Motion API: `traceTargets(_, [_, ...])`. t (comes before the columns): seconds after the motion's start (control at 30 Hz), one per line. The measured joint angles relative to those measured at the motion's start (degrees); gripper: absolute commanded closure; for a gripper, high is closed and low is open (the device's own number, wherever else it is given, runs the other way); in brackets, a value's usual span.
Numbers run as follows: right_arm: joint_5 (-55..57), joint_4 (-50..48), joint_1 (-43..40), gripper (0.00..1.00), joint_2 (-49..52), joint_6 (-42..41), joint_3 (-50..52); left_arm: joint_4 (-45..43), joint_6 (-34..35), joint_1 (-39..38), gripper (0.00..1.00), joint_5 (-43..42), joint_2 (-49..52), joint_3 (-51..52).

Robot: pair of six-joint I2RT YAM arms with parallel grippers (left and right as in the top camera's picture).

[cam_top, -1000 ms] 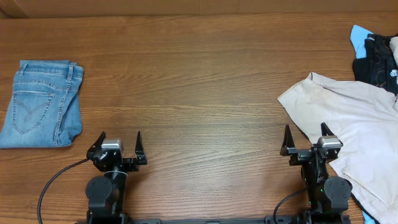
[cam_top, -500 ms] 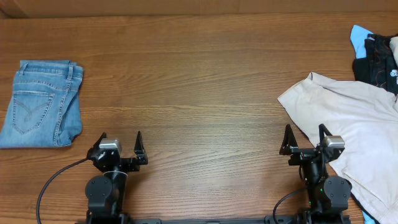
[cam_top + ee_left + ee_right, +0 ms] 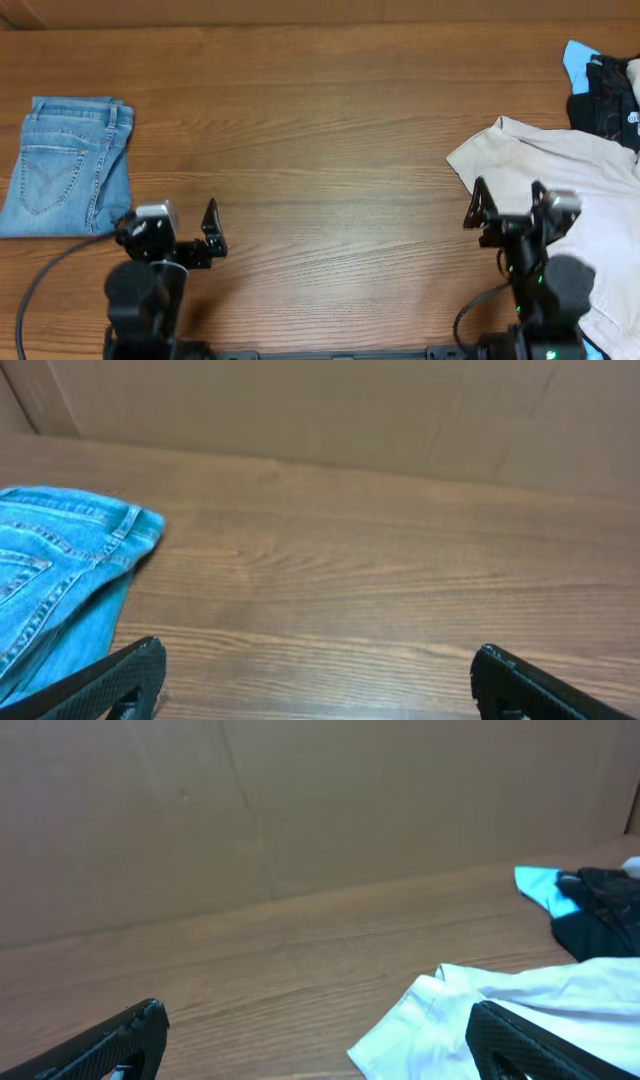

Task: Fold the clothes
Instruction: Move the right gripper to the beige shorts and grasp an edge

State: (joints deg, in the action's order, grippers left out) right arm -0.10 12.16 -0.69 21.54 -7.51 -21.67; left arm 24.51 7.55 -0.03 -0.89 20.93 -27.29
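Shorts (image 3: 575,175) lying crumpled by my right gripper (image 3: 508,190).
I am holding it and my left gripper (image 3: 168,218) wide open, gripping nothing.

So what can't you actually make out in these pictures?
Shorts: overhead, the right edge and the right arm hide much of them.
Black clothes: overhead, cut off at the corner; number unclear.
Jeans: left wrist view, cut off by the left edge.

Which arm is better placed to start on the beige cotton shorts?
Right, probably. The right end effector, open, is at the edge of the beige cotton shorts; the left end effector is far off, beside the folded light-blue denim jeans.
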Motion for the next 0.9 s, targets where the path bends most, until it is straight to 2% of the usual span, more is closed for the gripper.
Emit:
traceTargets(0.17, [0.59, 7.13, 0.02, 0.0, 18.29, -0.02, -14.99, 8.22, 0.0, 0.0, 0.0, 0.0, 12.98, -10.8])
traceTargets(0.33, [0.79, 14.71, 0.02, 0.0, 37.0, -0.02, -28.13, 12.15, 0.0, 0.0, 0.0, -0.7, 23.23, -19.58])
traceTargets(0.6, [0.98, 13.55, 0.02, 0.0, 57.83, 0.74, -30.69, 12.26, 0.0, 0.0, 0.0, -2.58, 29.92, -21.09])
traceTargets(0.9, [5.46, 10.82, 0.02, 0.0, 71.89, 6.88, -30.69, 12.31, 0.44, 0.0, 0.0, -2.99, 31.15, -21.11])
